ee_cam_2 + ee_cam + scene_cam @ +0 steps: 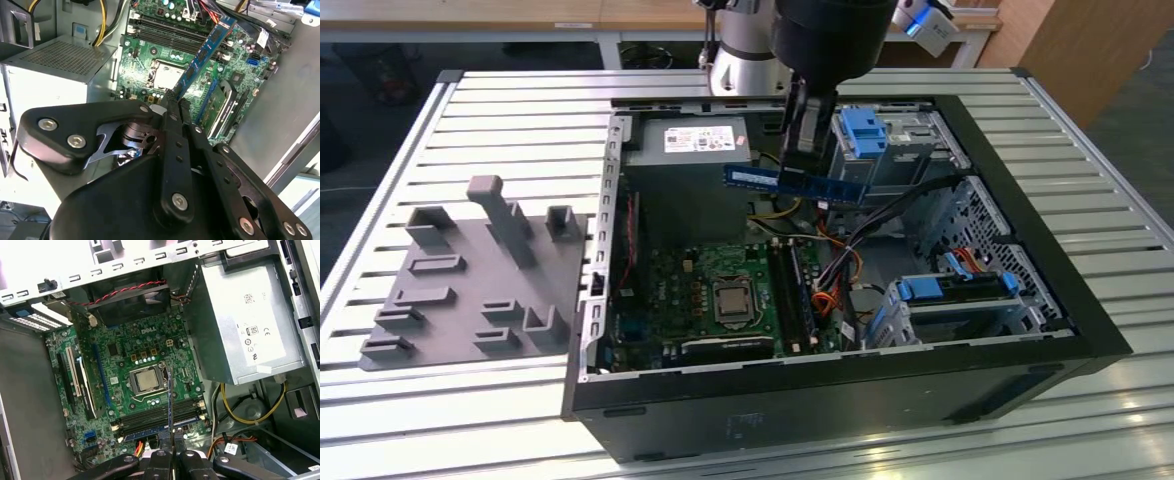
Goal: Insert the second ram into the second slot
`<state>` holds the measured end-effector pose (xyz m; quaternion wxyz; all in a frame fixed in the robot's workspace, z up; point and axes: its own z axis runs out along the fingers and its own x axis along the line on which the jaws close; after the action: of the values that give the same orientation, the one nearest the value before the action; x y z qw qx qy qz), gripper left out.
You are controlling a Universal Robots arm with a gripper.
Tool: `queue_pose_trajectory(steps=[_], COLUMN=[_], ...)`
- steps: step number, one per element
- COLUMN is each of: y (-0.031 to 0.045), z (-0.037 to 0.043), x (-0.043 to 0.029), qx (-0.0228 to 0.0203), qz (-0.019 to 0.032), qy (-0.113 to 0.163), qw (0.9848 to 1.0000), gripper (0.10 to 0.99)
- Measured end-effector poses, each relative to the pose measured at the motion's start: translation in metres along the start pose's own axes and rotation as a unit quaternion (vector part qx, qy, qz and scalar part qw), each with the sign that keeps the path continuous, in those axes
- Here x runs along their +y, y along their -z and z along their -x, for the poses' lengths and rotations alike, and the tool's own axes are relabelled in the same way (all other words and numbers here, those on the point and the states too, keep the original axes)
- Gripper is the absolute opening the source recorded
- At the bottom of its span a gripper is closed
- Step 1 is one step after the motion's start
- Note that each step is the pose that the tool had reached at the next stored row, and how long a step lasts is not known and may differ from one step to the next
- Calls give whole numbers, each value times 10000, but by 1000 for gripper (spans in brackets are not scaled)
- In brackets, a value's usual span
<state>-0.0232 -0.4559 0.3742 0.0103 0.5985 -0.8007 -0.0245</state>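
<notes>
Closest in the exterior view is the slatted metal tabletop [454, 420], with an open black PC case [854, 380] lying on its side on it. Off to the exterior view's left of the case there's a grey fixture [467, 290] with posts and blocks sticking up.

Inside the case the green motherboard [680, 290] lies flat, CPU socket [724, 298] about in the middle. The dark memory slots [795, 295] run right beside the socket, on the exterior view's right. One light-blue drive-bay clip [961, 287] sits further right.

A bit farther back the claw [803, 170] hangs over the open case, clamped narrow on the ram stick [767, 178]. The stick is up in the air, not in any slot. It's roughly level and looks turned crosswise to the slots. In the second wrist view the black fingers [172, 120] pinch the stick [205, 52], with the board below it. In the first wrist view it shows edge-on [170, 400] over the socket and slots.

Behind that are the grey power supply [687, 142] and another blue clip [859, 128], then the arm [747, 40] going up at the back.
</notes>
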Motion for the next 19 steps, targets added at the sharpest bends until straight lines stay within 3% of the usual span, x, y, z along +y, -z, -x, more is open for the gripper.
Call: queue_pose_trajectory(steps=[8, 19], y=[0, -1], z=[0, 0], x=[0, -2], qx=[-10, -2], qz=[-3, -16], qy=[-223, -584], qw=[9998, 9983], gripper=[133, 133])
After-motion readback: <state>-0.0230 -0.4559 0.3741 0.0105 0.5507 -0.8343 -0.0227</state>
